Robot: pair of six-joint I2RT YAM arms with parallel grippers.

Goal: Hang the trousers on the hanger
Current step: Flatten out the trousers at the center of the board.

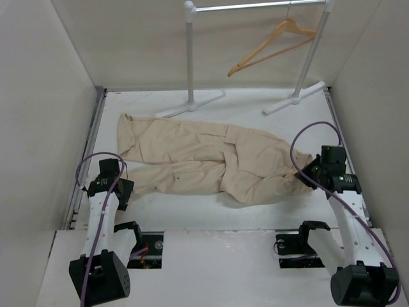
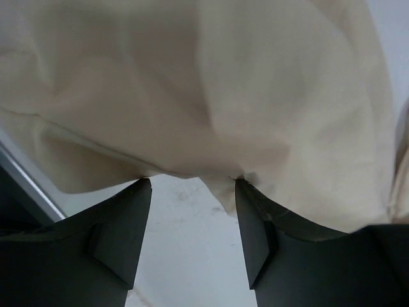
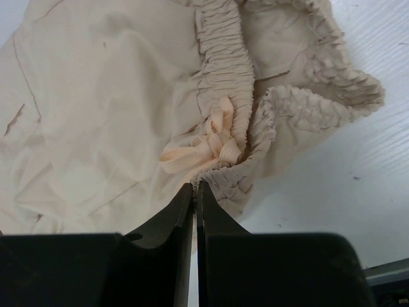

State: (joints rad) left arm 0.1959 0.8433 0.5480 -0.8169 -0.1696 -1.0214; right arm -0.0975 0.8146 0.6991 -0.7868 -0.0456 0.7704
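The grasping step is judged to be in hand: the trousers [image 1: 204,160] are lying flat and lengthwise across the bench [image 1: 192,214], not yet lifted, with the leg ends pointing toward 9 o'clock and the waistband [image 3: 223,64] toward 3 o'clock. At about 8 o'clock in the top view, the left end effector [image 2: 192,182] is being held low at the near leg. Its jaws are being held wide apart, both tips touching the edge of the cloth, and nothing is being gripped between them. At about 4 o'clock, the right end effector [image 3: 194,187] is being pressed shut, finger against finger, at the gathered waistband just below the drawstring bow [image 3: 204,146]. A fold of the elastic appears to be nipped at the tips, though how much is caught cannot be told. At about 1 o'clock, the hanger [image 1: 271,46] is being carried, tilted, by the white rack [image 1: 190,57], well apart from the garment. The next move is judged to call for the left jaws being closed on the leg hem, so that the cloth can be raised by both ends and brought toward the crossbar. The fabric is showing as cream, soft and thin, lightly rumpled, with seams and a ruched elastic top.
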